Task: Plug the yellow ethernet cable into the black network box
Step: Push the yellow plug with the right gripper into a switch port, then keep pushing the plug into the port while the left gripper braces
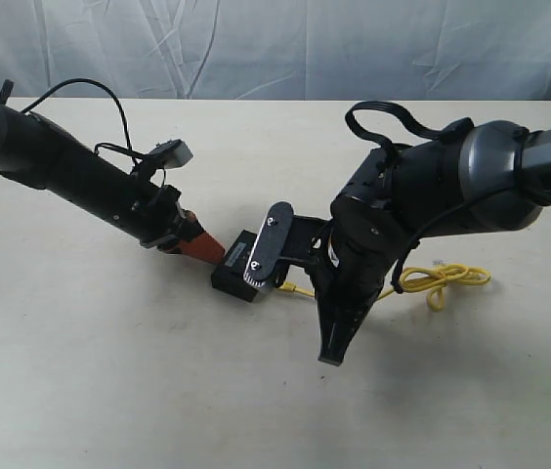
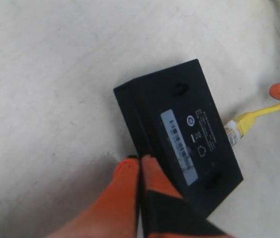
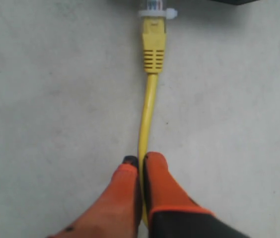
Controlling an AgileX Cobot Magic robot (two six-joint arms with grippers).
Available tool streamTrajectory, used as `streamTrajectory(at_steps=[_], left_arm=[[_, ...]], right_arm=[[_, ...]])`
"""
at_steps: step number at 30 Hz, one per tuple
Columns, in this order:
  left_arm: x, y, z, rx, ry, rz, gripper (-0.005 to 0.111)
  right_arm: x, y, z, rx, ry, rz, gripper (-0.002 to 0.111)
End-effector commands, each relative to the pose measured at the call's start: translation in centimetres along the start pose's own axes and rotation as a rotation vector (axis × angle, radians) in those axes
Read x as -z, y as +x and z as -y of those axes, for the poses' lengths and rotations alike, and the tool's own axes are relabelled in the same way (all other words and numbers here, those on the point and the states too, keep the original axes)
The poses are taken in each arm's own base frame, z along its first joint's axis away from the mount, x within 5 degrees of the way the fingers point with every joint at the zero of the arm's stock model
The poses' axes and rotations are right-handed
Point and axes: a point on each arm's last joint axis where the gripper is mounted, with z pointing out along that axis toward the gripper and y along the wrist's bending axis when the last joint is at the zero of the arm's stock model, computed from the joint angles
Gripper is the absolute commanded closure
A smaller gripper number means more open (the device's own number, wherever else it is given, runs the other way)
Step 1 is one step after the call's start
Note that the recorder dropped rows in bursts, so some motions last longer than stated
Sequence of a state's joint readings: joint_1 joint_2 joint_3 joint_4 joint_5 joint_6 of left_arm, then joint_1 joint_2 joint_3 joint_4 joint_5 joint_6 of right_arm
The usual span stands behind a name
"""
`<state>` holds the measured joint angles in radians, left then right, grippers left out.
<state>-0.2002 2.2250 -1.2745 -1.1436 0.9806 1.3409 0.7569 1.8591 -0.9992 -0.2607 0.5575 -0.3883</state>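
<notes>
The black network box (image 2: pixel 152 101) lies flat on the table with its label (image 2: pixel 178 139) facing up; it also shows in the exterior view (image 1: pixel 234 275). My left gripper (image 2: pixel 140 160) is shut with nothing between its orange fingers, and their tips press against the box's side. My right gripper (image 3: pixel 140 159) is shut on the yellow ethernet cable (image 3: pixel 149 99) a short way behind the plug. The clear plug (image 2: pixel 233 134) meets the box's opposite side; whether it sits in a port I cannot tell. The looped bundle (image 1: pixel 442 279) lies to the right.
The pale table (image 1: pixel 109 371) carries only the box and cable. My right arm (image 1: pixel 432 195) hangs low over the cable and hides its own fingertips in the exterior view. A white cloth backdrop (image 1: pixel 256 44) stands behind the table.
</notes>
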Motion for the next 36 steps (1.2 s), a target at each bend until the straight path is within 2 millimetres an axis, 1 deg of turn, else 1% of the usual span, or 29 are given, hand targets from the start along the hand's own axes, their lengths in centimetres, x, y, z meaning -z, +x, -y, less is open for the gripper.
streamTrajectory(at_steps=[1, 10, 14, 21, 26, 28, 32, 36], left_arm=[[-0.2, 0.2, 0.1, -0.001, 0.012, -0.008, 0.107], [-0.2, 0.2, 0.0, -0.002, 0.012, -0.009, 0.107], [-0.2, 0.2, 0.0, -0.002, 0.012, -0.009, 0.107], [-0.2, 0.2, 0.0, -0.002, 0.012, -0.009, 0.107], [-0.2, 0.2, 0.0, -0.002, 0.012, -0.009, 0.107], [-0.2, 0.2, 0.0, -0.002, 0.012, -0.009, 0.107], [-0.2, 0.2, 0.0, -0.002, 0.01, -0.009, 0.107], [-0.2, 0.2, 0.0, -0.002, 0.008, -0.008, 0.107]], right_arm=[[0.0, -0.2, 0.1, 0.003, 0.006, 0.012, 0.109], [0.0, -0.2, 0.1, -0.004, 0.006, 0.015, 0.109], [0.0, 0.0, 0.0, -0.02, -0.004, -0.01, 0.109], [0.0, -0.2, 0.1, -0.024, 0.006, 0.017, 0.109], [-1.3, 0.1, -0.3, -0.019, -0.023, -0.033, 0.109], [-1.5, 0.0, -0.3, -0.018, -0.022, -0.028, 0.109], [-1.3, -0.1, -0.2, -0.018, -0.014, -0.017, 0.109], [-0.3, -0.2, 0.0, -0.022, 0.003, 0.009, 0.109]])
